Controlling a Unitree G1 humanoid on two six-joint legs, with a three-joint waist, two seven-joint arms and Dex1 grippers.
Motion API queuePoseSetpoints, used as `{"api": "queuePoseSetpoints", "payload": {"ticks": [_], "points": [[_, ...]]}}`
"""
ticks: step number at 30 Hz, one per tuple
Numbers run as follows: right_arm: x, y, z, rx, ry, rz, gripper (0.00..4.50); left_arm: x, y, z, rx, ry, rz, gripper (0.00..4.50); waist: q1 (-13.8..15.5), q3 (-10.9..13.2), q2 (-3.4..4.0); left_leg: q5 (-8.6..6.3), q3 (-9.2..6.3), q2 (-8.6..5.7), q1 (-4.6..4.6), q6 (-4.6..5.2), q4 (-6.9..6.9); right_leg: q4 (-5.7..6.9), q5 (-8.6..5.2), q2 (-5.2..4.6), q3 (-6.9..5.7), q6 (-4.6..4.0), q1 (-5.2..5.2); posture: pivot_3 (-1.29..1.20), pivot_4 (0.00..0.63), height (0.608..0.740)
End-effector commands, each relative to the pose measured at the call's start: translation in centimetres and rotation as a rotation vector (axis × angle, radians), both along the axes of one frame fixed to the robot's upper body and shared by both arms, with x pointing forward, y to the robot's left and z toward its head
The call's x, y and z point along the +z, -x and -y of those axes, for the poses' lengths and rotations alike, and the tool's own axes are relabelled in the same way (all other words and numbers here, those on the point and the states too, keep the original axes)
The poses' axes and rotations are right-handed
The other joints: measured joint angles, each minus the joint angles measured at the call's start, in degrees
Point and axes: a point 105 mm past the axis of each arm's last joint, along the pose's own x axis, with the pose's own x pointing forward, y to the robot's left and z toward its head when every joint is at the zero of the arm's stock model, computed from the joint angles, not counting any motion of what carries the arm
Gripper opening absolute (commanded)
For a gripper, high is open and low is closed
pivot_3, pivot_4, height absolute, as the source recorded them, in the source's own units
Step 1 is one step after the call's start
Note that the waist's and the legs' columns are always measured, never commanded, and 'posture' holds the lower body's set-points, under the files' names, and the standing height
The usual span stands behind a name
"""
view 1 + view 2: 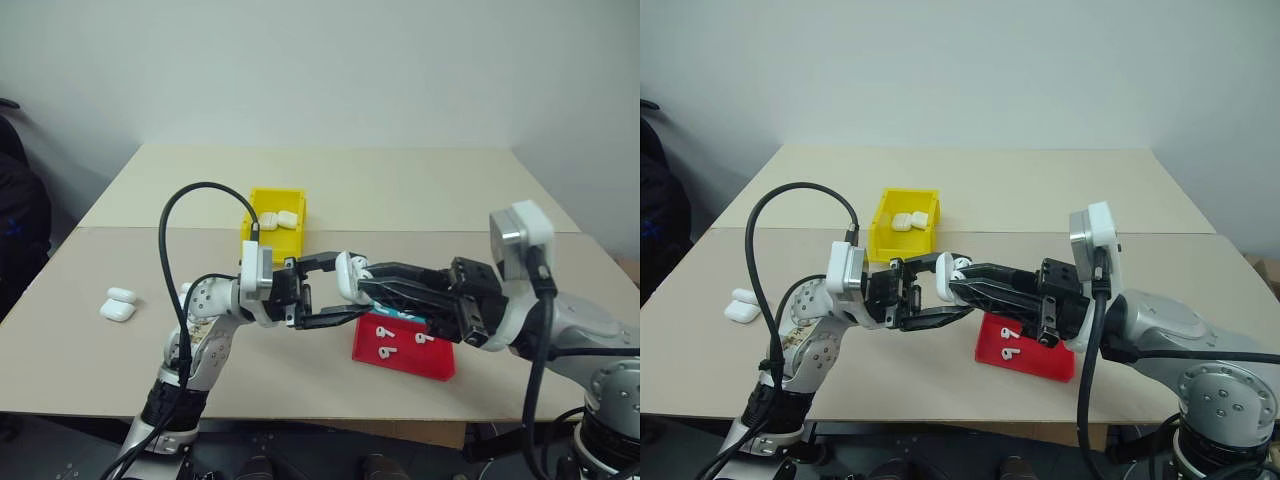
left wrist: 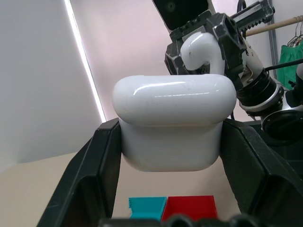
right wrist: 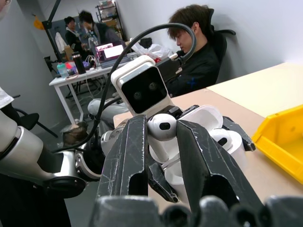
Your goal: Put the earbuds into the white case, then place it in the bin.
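Left wrist view gives the closest look at the white case (image 2: 173, 125): it sits clamped between the left gripper (image 2: 171, 156)'s two black fingers, and beyond it the right gripper (image 2: 204, 45) pinches an earbud (image 2: 201, 49) right at the case's far edge. Right wrist view adds that the case's lid stands open, with the held earbud's rounded head between that gripper's narrowly parted fingers (image 3: 130, 156), and people seated at desks behind. From the head cameras, both grippers meet in mid-air above the table (image 1: 400, 190), over a flat red-and-blue tray (image 1: 408, 352) holding three loose earbuds (image 1: 386, 352) in its red part. The yellow bin (image 1: 272, 224), behind them, holds closed cases. Two more cases (image 1: 118, 304) lie at the table's left edge.
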Motion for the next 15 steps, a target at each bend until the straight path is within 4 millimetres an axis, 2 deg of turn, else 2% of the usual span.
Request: {"api": "queuePoseSetpoints", "payload": {"ticks": [1,13,15], "points": [[0.5,0.31,-0.09,-0.002,-0.007,0.056,1.09,0.74,0.56,0.03,-0.003,0.02,0.045,2.79,-0.01,0.0,0.0,0.0,0.0,0.0,0.0,0.0,0.0,0.0,0.0,0.0,0.0,0.0,0.0,0.0,0.15,0.74],[-0.15,0.19,-0.2,-0.018,0.018,0.09,1.09,0.71,0.52,0.08,0.003,0.021,0.05,2.79,0.04,0.01,-0.01,0.0,0.0,0.0,0.0,0.0,0.0,-0.02,-0.01,0.0,0.0,0.01,0.0,0.0,0.15,0.74],[-0.32,0.32,-0.32,-0.014,0.034,0.104,1.51,0.69,0.53,0.1,0.003,0.021,0.05,2.79,0.06,0.01,-0.01,0.0,0.0,0.0,0.0,0.0,0.0,-0.02,-0.01,0.0,0.0,0.01,-0.01,0.0,0.15,0.74]]}}
